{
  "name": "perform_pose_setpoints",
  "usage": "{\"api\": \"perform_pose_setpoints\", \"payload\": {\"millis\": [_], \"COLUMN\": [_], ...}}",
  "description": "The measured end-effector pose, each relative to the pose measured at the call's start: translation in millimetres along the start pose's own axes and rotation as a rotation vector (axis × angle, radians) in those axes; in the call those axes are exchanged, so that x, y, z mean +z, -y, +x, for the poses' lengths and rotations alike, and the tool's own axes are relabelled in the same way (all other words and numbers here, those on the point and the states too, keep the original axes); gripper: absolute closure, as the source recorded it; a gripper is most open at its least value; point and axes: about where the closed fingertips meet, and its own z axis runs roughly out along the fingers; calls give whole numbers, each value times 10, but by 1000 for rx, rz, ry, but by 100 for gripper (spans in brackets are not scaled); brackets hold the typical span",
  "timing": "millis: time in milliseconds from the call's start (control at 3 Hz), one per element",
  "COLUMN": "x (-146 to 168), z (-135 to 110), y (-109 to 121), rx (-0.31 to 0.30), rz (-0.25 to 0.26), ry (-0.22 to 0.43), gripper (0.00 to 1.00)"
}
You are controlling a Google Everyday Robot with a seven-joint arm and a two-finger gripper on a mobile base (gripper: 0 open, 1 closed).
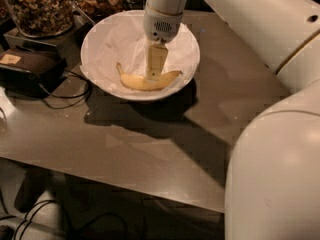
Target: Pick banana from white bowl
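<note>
Reaching in from the upper right, the white arm (250, 19) crosses above the table (150, 149) and turns its wrist straight down over the white bowl (90, 71). The gripper (155, 73) hangs vertically from that wrist, inside the bowl's rim, with its lower end at the banana (132, 82). The tip overlaps the fruit's upper edge just right of its middle — whether it touches cannot be told. Whether the gripper is spread or closed cannot be told either; from this angle it reads as one pale slab.

The banana lies flat on the crumpled white paper (120, 39) in the near half of the bowl, both ends curving up in the view, thin stem to the left, the other end toward the right rim. Behind the bowl to the left stand two glass jars of nuts (37, 6). A dark box (27, 71) with black cables (65, 96) lies just left of the bowl. The robot's body (275, 174) — bulky and white — fills the lower right corner.
</note>
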Motion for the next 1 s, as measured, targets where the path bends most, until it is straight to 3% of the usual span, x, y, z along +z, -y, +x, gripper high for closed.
{"api": "perform_pose_setpoints", "payload": {"millis": [1000], "x": [242], "z": [-17], "y": [35], "rx": [-4], "rz": [-28], "ry": [-38], "gripper": [33]}}
